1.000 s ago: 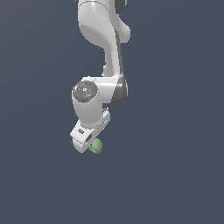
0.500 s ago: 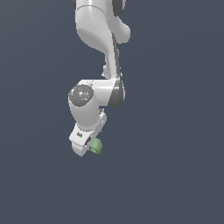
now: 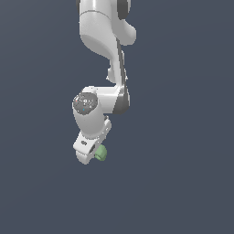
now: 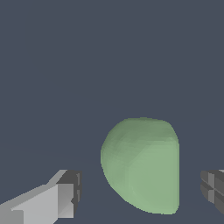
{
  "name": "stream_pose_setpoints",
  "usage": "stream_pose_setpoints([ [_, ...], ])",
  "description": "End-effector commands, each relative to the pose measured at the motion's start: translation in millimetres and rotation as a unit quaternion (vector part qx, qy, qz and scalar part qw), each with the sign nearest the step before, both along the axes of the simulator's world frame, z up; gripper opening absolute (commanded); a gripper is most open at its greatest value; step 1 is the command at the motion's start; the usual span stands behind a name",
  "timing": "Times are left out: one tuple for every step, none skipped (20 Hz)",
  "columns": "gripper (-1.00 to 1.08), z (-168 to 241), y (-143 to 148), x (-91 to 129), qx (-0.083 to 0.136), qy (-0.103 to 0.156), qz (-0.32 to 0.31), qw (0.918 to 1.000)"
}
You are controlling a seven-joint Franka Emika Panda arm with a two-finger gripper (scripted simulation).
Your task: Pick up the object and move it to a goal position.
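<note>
The object (image 3: pixel 101 153) is a small pale green lump with a rounded dome and one flatter side. In the exterior view it sits right beside the tip of my white gripper (image 3: pixel 95 154), on the exterior view's right. The wrist view shows the object (image 4: pixel 142 164) large between the two fingers, with the gripper (image 4: pixel 140 190) open around it. A grey fingertip (image 4: pixel 65 192) stands on one side and the other fingertip (image 4: pixel 213 187) on the opposite side. A narrow gap shows between each finger and the lump.
The white arm (image 3: pixel 103 32) comes down from the top of the exterior view to the wrist (image 3: pixel 87 107). Around it is only a plain dark blue-grey ground.
The wrist and hand have sunk a little lower and shifted slightly to the exterior view's left. The green object has stayed where it was.
</note>
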State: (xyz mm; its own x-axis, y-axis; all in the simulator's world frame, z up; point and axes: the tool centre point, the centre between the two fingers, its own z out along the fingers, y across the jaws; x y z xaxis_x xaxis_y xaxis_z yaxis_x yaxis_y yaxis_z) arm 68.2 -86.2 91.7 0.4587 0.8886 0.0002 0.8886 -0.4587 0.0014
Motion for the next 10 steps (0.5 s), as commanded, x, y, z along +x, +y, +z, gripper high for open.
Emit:
stream_pose_setpoints([
  [1.00,-13.8,0.4,-0.9,0.000,0.001,0.001,1.0000],
  [1.00,-19.8,0.0,-1.2,0.000,0.001,0.001,1.0000],
  [1.00,-25.0,0.4,-1.3,0.000,0.001,0.001,1.0000],
  [1.00,-29.3,0.1,-1.4,0.000,0.001,0.001,1.0000],
  [1.00,-32.7,0.4,-1.5,0.000,0.001,0.002,1.0000],
  [1.00,-35.3,0.2,-1.4,0.000,0.001,0.002,1.0000],
  [1.00,-37.1,0.1,-1.2,0.000,0.001,0.002,1.0000],
  [1.00,-38.0,0.0,-1.0,0.000,0.001,0.002,1.0000],
  [1.00,-38.0,0.0,-0.5,0.000,0.001,0.002,1.0000],
  [1.00,-37.4,0.0,-0.1,0.000,0.001,0.002,1.0000],
])
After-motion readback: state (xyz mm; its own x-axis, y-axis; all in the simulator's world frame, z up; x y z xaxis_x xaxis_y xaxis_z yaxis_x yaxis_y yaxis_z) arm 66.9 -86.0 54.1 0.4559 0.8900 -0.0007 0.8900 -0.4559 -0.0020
